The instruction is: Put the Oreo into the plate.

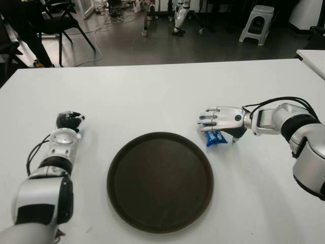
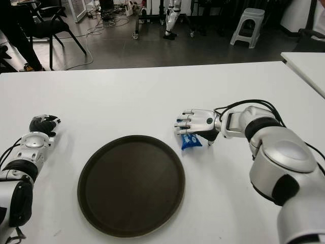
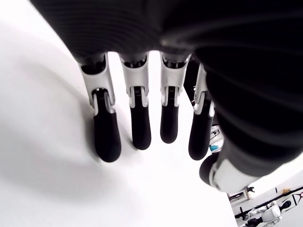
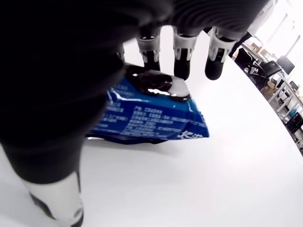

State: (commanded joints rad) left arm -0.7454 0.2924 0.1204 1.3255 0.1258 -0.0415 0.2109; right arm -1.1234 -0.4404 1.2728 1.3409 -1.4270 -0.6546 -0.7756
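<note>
Blue foil Oreo packet (image 4: pixel 151 113) on white table (image 1: pixel 152 96), outside round dark plate (image 1: pixel 160 180); right hand (image 1: pixel 221 121) fingers extended over it, not yet gripping; left hand (image 1: pixel 68 122) idle, uncurled.

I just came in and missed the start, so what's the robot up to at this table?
The robot's right hand is reaching over a small blue Oreo packet lying on the white table, just off the right edge of the round dark brown plate. Its fingers are spread above the packet and have not closed on it. The plate holds nothing. The left hand shows to the left of the plate, fingers extended, holding nothing.
</note>
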